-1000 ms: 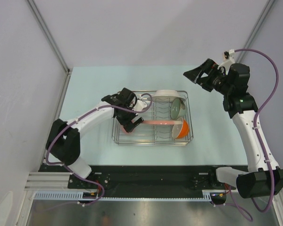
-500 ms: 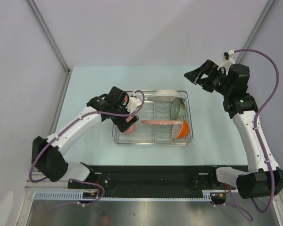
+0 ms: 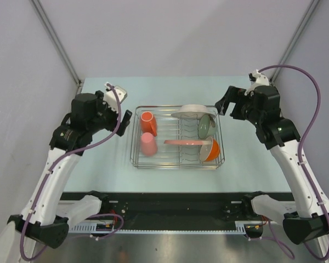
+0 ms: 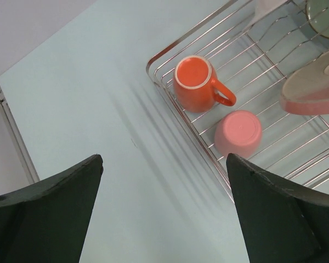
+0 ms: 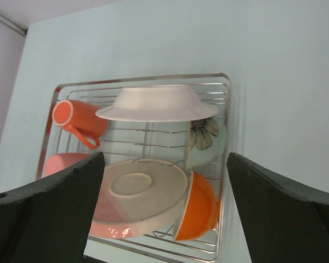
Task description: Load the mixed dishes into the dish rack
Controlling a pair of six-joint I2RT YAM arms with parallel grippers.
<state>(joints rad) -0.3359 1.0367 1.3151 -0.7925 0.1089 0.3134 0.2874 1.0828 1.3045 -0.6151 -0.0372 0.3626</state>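
The dish rack (image 3: 175, 166) sits mid-table with all the mixed dishes in it. At its left end are the orange mug (image 3: 148, 123), standing upright, and the salmon-pink cup (image 3: 148, 144), upside down. The white plate (image 3: 193, 112), grey-green bowl (image 3: 205, 127), salmon-pink plate (image 3: 186, 142) and orange bowl (image 3: 210, 150) stand on edge to the right. My left gripper (image 3: 118, 107) hangs open and empty left of the rack, above bare table (image 4: 164, 159). My right gripper (image 3: 229, 104) is open and empty over the rack's far right corner, looking down on the dishes (image 5: 165, 156).
The pale blue table (image 3: 98, 159) ends at grey walls at the back and on both sides. The black rail (image 3: 175, 203) with both arm bases runs along the near edge. The rack's wire rim (image 4: 192, 136) lies just right of my left fingers.
My left arm has pulled back out of the rack to the left, uncovering the mug and the cup. My right gripper has shifted slightly closer to the rack.
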